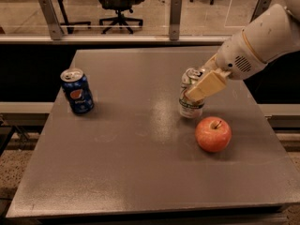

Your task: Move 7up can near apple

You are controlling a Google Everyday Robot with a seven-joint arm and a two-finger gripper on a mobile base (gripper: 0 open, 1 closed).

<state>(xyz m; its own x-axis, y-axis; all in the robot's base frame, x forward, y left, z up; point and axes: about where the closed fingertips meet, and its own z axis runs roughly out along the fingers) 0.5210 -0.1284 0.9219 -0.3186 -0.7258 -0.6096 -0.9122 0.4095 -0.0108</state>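
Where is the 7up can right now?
The 7up can is right of centre on the table, held by the end effector, just behind the apple.

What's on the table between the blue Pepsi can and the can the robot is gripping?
Nothing: in the camera view only bare table lies between the Pepsi can and the 7up can, which the hand grips beside the apple.

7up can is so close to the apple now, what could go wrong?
1. The claw holds the 7up can just beside the apple. If it moves any closer, it could bump the round apple, which might roll toward the right edge of the table.
2. I cannot tell whether the can rests on the table yet. If it is let go too early, it might tip over.
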